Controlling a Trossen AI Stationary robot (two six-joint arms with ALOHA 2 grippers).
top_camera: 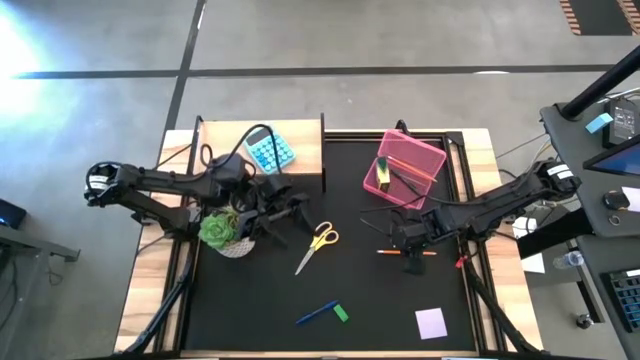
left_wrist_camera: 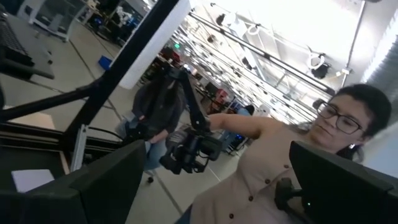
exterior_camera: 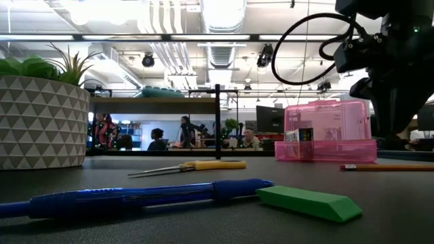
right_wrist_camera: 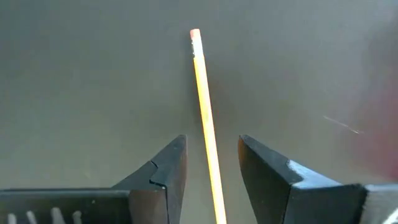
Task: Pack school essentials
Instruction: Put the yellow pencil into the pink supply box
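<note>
Two dark robot arms reach over a black table mat, seen from above. Right of centre in the high view, the right gripper [top_camera: 414, 255] hangs over an orange pencil [top_camera: 396, 252] that lies flat on the mat. Its wrist view shows the pencil [right_wrist_camera: 206, 124] running up the middle of the frame between the two dark fingers [right_wrist_camera: 163, 169], which stand apart on either side, with no contact visible. So the claw is parted and clamped on nothing.

Just above the pencil in the high view sits an open pink case [top_camera: 404, 168], with a small yellow box [top_camera: 383, 171] inside. At centre lie yellow-handled scissors [top_camera: 317, 246]. Along the lower edge lie a blue pen [top_camera: 315, 314], a small green eraser [top_camera: 341, 313] just beside it, and a lilac note pad [top_camera: 431, 323] at lower right.

Left of centre, the left gripper [top_camera: 283, 212] waits near a potted plant [top_camera: 226, 232], its fingers wide apart and empty.

The step in hand looks like picking up the pencil. The next move probably calls for lowering, closing squarely on the thin shaft, then carrying it to the case.
</note>
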